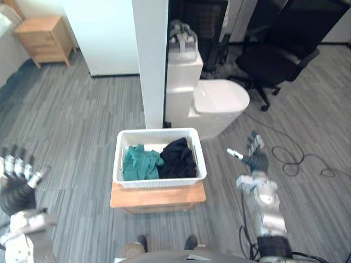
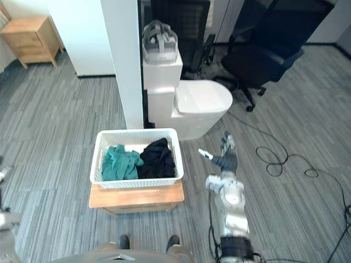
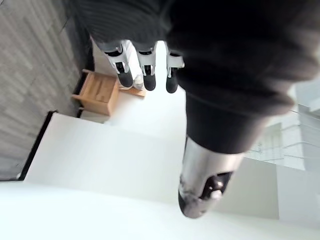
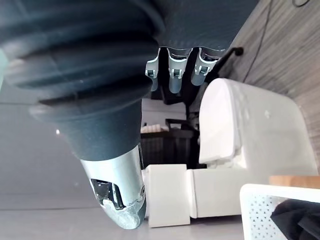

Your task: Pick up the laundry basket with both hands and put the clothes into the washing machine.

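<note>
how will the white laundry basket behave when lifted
The laundry basket looks like thin perforated plastic: probably light, walls may flex. The teal garment and black garment inside are floppy and may shift if it tilts. On its low wooden stand, a push could slide it off.

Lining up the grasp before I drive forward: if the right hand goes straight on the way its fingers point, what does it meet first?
Probably the white toilet, near its bowl; depth is unclear. The right hand, open, points past the laundry basket, not at it.
</note>
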You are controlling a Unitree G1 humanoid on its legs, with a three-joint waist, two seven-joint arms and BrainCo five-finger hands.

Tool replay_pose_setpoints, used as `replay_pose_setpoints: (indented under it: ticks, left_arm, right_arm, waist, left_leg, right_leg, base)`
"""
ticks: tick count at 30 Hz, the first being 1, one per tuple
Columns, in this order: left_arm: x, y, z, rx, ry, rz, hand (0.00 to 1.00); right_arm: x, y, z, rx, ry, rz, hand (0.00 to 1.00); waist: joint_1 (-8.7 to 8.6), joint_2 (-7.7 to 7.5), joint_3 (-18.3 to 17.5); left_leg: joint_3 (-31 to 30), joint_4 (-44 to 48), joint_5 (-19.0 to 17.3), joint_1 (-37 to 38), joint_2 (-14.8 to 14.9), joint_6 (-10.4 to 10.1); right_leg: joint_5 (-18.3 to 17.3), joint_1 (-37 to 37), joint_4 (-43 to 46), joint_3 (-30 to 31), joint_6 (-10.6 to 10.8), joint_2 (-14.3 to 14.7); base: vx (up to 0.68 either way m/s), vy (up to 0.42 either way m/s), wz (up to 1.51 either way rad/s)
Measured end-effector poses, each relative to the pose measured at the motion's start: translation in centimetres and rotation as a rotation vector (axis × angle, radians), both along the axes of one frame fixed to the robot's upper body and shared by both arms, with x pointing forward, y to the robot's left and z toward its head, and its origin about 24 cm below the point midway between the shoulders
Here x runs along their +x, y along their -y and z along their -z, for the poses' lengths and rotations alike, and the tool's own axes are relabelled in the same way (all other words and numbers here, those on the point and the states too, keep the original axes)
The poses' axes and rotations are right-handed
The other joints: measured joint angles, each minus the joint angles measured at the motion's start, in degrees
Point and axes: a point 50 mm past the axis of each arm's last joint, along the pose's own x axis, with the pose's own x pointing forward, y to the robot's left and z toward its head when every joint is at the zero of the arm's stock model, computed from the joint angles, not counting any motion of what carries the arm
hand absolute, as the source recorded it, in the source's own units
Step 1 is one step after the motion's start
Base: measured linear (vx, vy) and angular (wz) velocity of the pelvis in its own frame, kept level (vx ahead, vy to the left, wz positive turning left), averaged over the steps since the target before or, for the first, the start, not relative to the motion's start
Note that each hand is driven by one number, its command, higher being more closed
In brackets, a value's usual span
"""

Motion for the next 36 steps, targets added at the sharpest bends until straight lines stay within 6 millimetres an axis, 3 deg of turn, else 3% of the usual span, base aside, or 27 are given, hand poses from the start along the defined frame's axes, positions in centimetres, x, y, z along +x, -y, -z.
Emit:
replay_pose_setpoints:
  ticks: [2,4,7,9,14,20,27,31,36]
  left_arm:
    - [1.5,-0.6,-1.0,0.045,0.023,-0.016,0.00]
    - [3.9,-1.6,-1.4,0.089,0.001,-0.038,0.00]
    - [7.3,-1.9,-0.1,0.087,-0.110,-0.027,0.00]
    - [8.5,-1.8,0.6,0.061,-0.147,-0.018,0.00]
    - [9.9,-1.9,2.0,0.089,-0.282,-0.080,0.00]
    - [12.7,-0.9,2.8,0.018,-0.318,0.018,0.00]
    - [16.1,-0.1,1.4,-0.118,-0.252,0.158,0.00]
    - [18.4,-0.5,-0.1,-0.214,-0.224,0.181,0.00]
    - [20.3,0.2,-1.5,-0.273,-0.209,0.231,0.00]
  right_arm:
    - [1.5,0.4,-1.6,-0.005,0.043,-0.011,0.00]
    - [4.3,0.0,-4.2,-0.037,0.092,-0.050,0.00]
    - [7.0,-1.1,-6.6,-0.041,0.124,-0.095,0.00]
    - [7.7,-1.4,-7.4,-0.038,0.137,-0.101,0.00]
    - [8.7,-2.1,-10.1,-0.049,0.197,-0.101,0.00]
    - [9.3,-3.2,-12.4,-0.056,0.253,-0.124,0.00]
    - [9.5,-6.2,-13.5,0.001,0.281,-0.280,0.00]
    - [10.0,-7.9,-16.0,0.008,0.330,-0.362,0.00]
    - [10.0,-8.9,-16.0,-0.010,0.316,-0.409,0.00]
  waist:
    - [0.22,0.16,1.8]
    - [0.46,0.36,4.9]
    - [0.85,0.86,7.9]
    - [1.10,0.86,9.1]
    - [1.75,0.85,12.1]
    - [1.67,1.00,13.6]
    - [1.68,1.01,14.1]
    - [1.60,1.13,15.3]
    - [1.60,1.10,15.3]
  left_leg:
    - [-0.5,1.0,0.5,-2.4,0.0,0.1]
    - [-0.7,1.1,1.7,-5.0,-0.2,0.3]
    - [-0.9,0.9,3.4,-8.3,-0.4,0.6]
    - [-0.8,0.5,4.2,-10.3,-0.4,0.6]
    - [1.2,0.3,5.8,-15.5,0.3,0.7]
    - [2.9,0.6,6.5,-19.1,1.4,0.4]
    - [4.4,0.4,7.1,-21.4,2.9,-0.3]
    - [4.7,0.1,7.7,-23.3,3.2,-0.7]
    - [4.5,-0.4,8.2,-24.6,3.2,-0.9]
  right_leg:
    - [0.3,-2.0,0.7,-0.4,-0.3,0.0]
    - [0.2,-5.4,2.8,-0.4,-0.4,-0.4]
    - [0.5,-9.8,4.8,-0.1,-0.9,-0.8]
    - [0.7,-12.4,5.5,0.2,-1.3,-0.9]
    - [3.2,-18.7,5.0,2.2,-2.1,-0.6]
    - [6.2,-21.6,2.1,3.4,-2.8,0.7]
    - [8.1,-23.2,-0.4,3.9,-3.7,2.2]
    - [9.4,-25.0,-1.4,4.0,-4.0,2.6]
    - [9.8,-25.7,-2.3,3.5,-4.0,2.6]
  base:
    - [-0.06,-0.029,0.16]
    - [-0.11,-0.024,0.05]
    - [-0.11,-0.015,0.02]
    - [-0.10,-0.014,-0.06]
    - [-0.09,-0.019,-0.19]
    - [-0.06,-0.016,-0.16]
    - [0.00,-0.027,-0.07]
    - [0.01,-0.018,-0.09]
    - [0.04,-0.005,0.07]
